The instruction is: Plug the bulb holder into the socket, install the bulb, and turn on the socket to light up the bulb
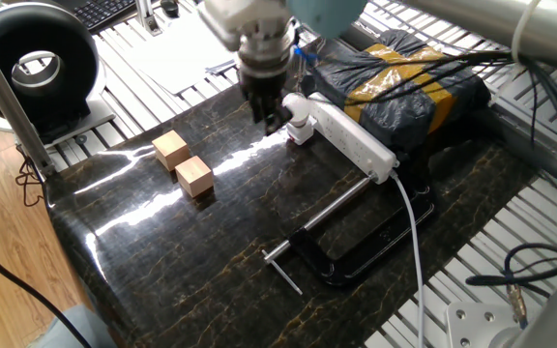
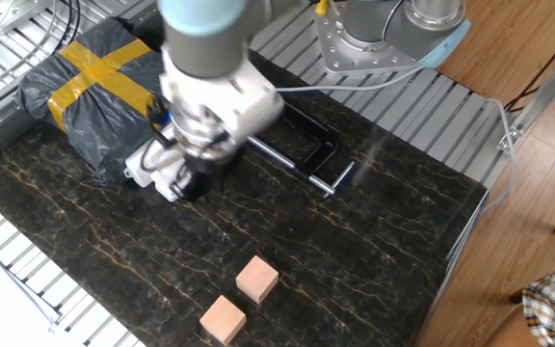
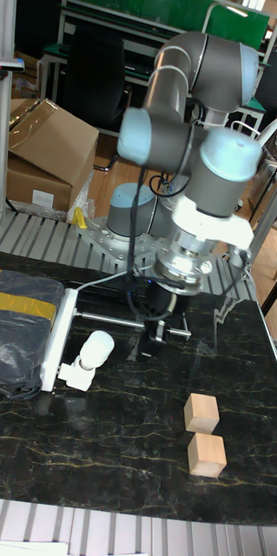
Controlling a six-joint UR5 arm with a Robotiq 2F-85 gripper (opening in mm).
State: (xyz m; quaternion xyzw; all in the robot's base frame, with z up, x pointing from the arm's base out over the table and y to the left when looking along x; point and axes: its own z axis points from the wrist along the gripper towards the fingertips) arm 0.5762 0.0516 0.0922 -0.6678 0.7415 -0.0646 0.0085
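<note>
Far left of the gripper [image 3: 161, 333] in the tall view sits the taped bag [image 3: 16, 295], w/ the socket [image 3: 56, 334] lying along its edge. At the strip's near end the bulb holder [image 3: 71, 375] looks plugged in, and the bulb [image 3: 96, 346] sticks out of it sideways, pointing toward the tool. The gripper hangs just right of the bulb tip, apart from it and holding nothing. It's motion-blurred in all 3 views, but the jaws are nearly closed. Further right and nearer the cam are 2 wooden blocks [image 3: 201, 411], well clear.

My read: plug and bulb are done, and the switch is left. I can't pick the switch out on the strip.

Risks from here:
- Bulb overhangs the tool's path back to the strip. A low sideways pass could clip it and lever the holder out of the outlet.
- Can't confirm the bulb is fully threaded, so it may not light.
- An off-centre press could skid the strip, since I can't see if the clamp [image 1: 356, 256] pins it.
</note>
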